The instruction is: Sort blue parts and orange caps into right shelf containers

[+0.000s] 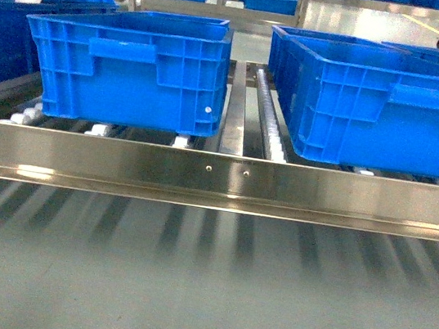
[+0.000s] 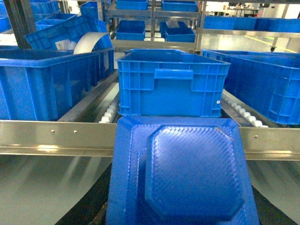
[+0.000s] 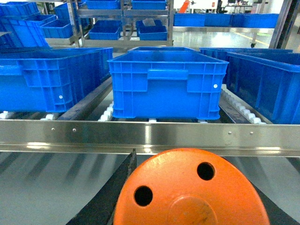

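Facing the shelf, two blue crates sit side by side on the rollers behind the steel rail [image 1: 218, 177]: the left crate [image 1: 131, 64] and the right crate [image 1: 385, 107]. A blue part [image 2: 183, 173] fills the left wrist view and an orange cap [image 3: 190, 190] fills the right's, both short of the rail; each gripper holds its part.

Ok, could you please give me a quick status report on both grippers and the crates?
Left gripper carrying blue part. Right gripper carrying orange cap. Two blue crates, left and right, on roller shelf behind steel rail. Nothing blocking.
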`<state>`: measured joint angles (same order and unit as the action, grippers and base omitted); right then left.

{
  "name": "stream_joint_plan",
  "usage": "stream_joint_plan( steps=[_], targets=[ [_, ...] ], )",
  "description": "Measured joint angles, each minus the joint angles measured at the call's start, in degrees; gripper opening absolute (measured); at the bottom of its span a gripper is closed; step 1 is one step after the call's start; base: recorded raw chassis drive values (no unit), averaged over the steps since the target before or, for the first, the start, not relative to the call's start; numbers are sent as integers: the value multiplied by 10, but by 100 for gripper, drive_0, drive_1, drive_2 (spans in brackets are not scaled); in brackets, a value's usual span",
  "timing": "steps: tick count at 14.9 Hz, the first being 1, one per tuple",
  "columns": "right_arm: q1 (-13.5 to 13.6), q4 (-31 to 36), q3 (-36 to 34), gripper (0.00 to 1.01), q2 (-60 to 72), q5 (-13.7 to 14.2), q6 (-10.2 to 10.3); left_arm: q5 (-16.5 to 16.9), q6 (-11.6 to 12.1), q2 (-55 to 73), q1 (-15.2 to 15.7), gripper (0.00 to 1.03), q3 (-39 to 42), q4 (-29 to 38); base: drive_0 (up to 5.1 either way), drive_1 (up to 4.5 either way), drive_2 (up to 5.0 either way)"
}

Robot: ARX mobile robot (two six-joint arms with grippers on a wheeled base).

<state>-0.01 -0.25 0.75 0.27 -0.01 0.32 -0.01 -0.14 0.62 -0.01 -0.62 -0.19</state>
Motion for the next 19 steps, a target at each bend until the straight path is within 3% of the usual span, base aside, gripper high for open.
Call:
stream_joint_plan(
  steps=[16, 19],
  targets=[
    [0, 1, 0, 44, 0, 0, 0, 0, 0, 0, 0, 43, 0, -1, 7, 439, -426],
    [0, -1, 0, 44, 0, 0, 0, 0, 0, 0, 0, 43, 0, -3, 0, 0, 0]
  ],
)
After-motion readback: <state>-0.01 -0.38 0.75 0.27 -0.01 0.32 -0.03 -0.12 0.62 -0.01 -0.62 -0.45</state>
